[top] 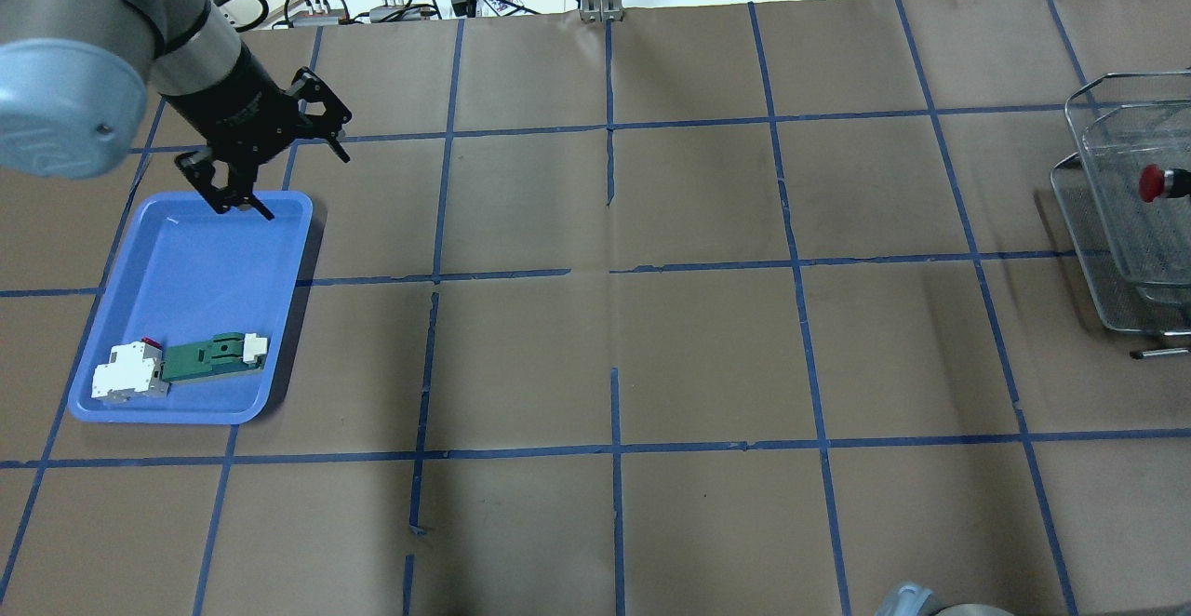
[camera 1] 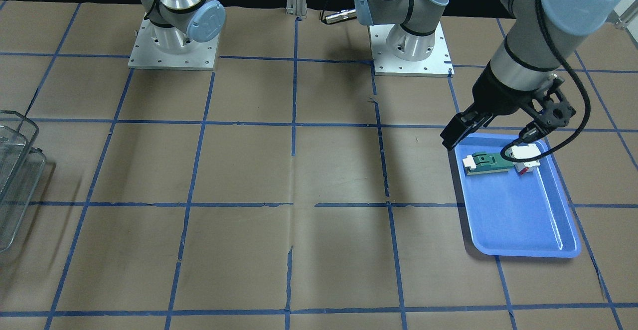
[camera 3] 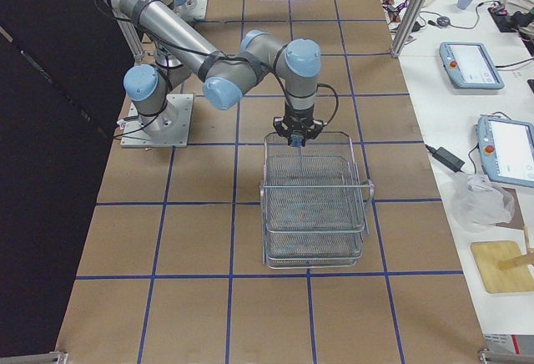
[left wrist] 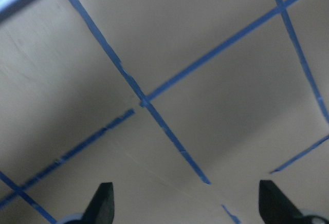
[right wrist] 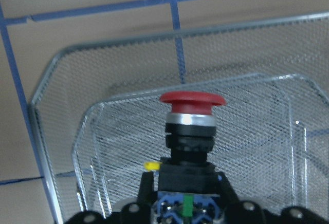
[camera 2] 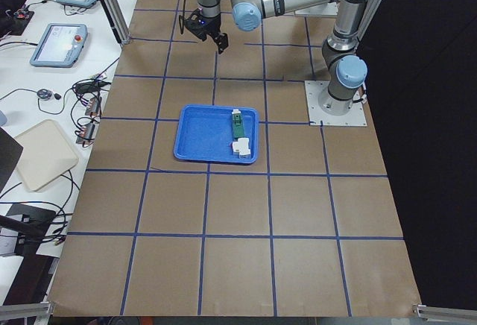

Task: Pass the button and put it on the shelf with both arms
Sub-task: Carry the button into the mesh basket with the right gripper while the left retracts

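Right end effector [right wrist: 185, 196] clamped on the button [right wrist: 191, 126], gripping its blue-and-white block, red cap pointing away from the wrist; button hangs over the shelf's [camera 3: 313, 214] top tray, near one end rim; can't tell if it touches the mesh; left end effector [left wrist: 187, 206] spread wide, holding nothing, above bare desk beside the blue tray [top: 205, 253]; tray holds a green part [top: 209, 358] touching a white block [top: 126, 376]; shelf and tray sit at opposite ends of the desk [top: 707, 346].
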### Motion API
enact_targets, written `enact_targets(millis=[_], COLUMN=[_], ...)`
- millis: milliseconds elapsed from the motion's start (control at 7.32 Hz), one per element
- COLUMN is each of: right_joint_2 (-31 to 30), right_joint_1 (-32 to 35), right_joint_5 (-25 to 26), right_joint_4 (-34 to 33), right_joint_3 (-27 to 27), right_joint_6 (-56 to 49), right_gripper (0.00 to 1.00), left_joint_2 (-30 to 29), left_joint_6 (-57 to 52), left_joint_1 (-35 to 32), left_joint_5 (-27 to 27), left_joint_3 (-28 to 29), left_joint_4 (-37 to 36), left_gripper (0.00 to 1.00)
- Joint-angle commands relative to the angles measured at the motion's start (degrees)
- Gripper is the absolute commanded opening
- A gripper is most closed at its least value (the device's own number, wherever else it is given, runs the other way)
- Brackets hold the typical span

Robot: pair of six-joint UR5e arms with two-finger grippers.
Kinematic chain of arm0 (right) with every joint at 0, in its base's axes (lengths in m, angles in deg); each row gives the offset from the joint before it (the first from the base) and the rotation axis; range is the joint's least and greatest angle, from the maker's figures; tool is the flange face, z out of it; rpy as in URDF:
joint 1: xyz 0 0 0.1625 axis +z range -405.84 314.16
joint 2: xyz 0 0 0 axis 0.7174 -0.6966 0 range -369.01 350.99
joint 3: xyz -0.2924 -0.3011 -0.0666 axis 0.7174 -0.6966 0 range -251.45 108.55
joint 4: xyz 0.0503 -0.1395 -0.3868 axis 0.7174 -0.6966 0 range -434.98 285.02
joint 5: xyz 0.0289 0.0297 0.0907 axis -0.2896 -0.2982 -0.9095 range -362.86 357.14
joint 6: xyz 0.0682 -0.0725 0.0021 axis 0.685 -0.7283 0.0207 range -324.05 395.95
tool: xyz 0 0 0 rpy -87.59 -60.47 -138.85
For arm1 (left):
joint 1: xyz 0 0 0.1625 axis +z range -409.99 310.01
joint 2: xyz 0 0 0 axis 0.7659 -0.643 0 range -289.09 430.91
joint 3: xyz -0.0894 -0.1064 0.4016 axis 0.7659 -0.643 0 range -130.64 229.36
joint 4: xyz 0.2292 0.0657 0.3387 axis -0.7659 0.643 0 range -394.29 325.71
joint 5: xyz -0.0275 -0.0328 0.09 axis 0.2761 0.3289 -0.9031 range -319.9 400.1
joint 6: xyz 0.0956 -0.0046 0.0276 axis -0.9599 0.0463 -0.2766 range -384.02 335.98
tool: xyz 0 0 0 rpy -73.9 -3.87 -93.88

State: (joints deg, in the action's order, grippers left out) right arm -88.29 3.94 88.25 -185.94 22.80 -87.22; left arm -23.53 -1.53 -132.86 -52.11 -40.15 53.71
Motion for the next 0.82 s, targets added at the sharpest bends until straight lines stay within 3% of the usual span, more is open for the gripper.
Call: enact_targets(millis=[0, 137, 410, 547, 683], right_joint_2=[4.04, 4.39, 4.4, 4.4, 4.4], right_joint_1=[-1.0, -1.0, -0.65, -0.65, -0.65], right_joint_5=[-0.4, -0.66, -4.35, -4.01, -3.66], right_joint_4=[-0.93, -0.93, 1.42, 1.62, 1.8], right_joint_3=[-2.58, -2.58, -2.58, -2.84, -2.76], right_joint_6=[-1.98, -1.81, -1.63, -1.72, -1.55], right_gripper=[0.0, 0.04, 0.75, 1.0, 1.0], left_joint_2=[0.58, -0.64, 0.93, 1.63, 2.68], left_joint_6=[-8.51, -8.43, -9.3, -14.27, -19.54], left_joint_1=[-0.27, -0.27, -0.87, -1.49, -1.76], left_joint_5=[-1.22, -1.74, -1.65, -1.13, -1.04], left_joint_3=[2.67, 2.41, 0.74, -0.39, -2.14], left_joint_4=[5.51, 4.99, 5.51, 5.43, 5.6], left_gripper=[1.0, 1.0, 1.0, 1.0, 1.0])
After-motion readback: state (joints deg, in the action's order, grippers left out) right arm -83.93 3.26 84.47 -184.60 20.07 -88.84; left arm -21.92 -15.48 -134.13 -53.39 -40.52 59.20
